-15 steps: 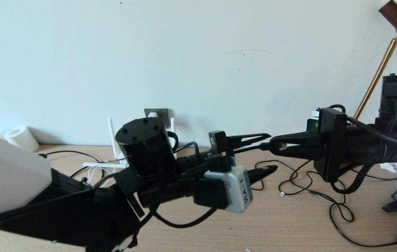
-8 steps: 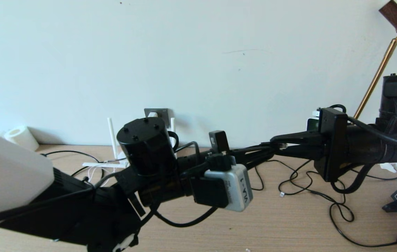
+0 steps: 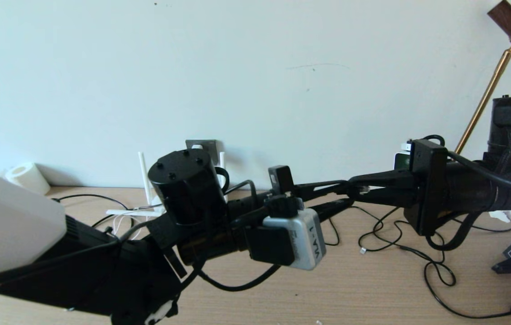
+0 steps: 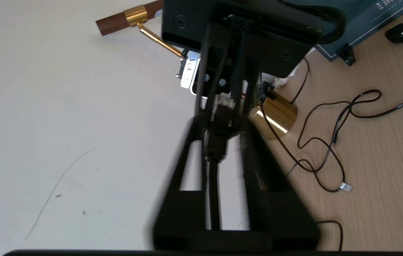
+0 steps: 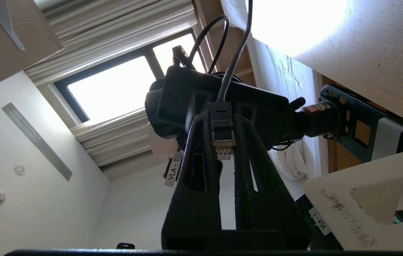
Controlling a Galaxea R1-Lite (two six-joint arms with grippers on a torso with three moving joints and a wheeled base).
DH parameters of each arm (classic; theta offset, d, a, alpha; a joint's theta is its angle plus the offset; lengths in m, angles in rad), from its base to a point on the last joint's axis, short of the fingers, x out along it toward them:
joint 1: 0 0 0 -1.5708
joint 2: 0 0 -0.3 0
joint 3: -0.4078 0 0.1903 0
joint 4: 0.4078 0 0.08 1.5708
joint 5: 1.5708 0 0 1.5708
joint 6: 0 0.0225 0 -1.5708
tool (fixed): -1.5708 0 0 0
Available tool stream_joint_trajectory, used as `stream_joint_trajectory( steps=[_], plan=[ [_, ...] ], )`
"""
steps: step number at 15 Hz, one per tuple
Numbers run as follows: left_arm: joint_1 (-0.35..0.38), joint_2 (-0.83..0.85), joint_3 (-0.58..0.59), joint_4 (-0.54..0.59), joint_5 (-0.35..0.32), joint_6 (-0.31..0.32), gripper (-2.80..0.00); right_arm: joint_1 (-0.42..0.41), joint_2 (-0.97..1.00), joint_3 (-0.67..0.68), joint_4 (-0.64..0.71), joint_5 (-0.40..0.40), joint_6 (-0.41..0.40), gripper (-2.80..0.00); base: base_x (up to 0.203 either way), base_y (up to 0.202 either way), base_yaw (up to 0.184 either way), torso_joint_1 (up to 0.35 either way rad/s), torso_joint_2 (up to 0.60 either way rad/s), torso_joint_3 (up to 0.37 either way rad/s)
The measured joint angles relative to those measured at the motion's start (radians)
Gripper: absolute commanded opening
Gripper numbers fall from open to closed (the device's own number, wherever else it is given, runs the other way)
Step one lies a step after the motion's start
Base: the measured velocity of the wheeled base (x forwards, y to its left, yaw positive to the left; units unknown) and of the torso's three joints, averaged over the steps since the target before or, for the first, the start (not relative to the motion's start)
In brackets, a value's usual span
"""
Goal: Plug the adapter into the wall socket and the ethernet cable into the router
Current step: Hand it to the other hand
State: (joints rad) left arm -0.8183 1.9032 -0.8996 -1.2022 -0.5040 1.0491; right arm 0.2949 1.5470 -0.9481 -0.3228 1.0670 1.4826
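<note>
Above the table [image 3: 372, 289], your right tool [image 3: 358, 188] is clamped on the ethernet cable [image 5: 222, 135] connector. Your left tool [image 3: 343, 195], tip to tip with it, stands narrowly parted around the cable just behind that plug, touching or not you cannot tell.

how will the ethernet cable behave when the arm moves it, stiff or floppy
Probably floppy: the ethernet cable curves loosely away behind its connector, pinched in the right gripper. The short moulded connector end looks rigid, so it should hold its aim. The trailing length may drag and tug sideways.
</note>
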Motion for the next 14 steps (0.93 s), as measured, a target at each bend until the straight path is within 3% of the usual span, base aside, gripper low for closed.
stream_joint_trajectory(
  steps=[14],
  plan=[
    [-0.007,-0.015,-0.012,-0.001,0.035,-0.006,0.0,-0.002,-0.03,0.013,0.002,0.003,0.0,-2.8,0.0,0.0,0.0,0.0,0.0,0.0]
  ],
)
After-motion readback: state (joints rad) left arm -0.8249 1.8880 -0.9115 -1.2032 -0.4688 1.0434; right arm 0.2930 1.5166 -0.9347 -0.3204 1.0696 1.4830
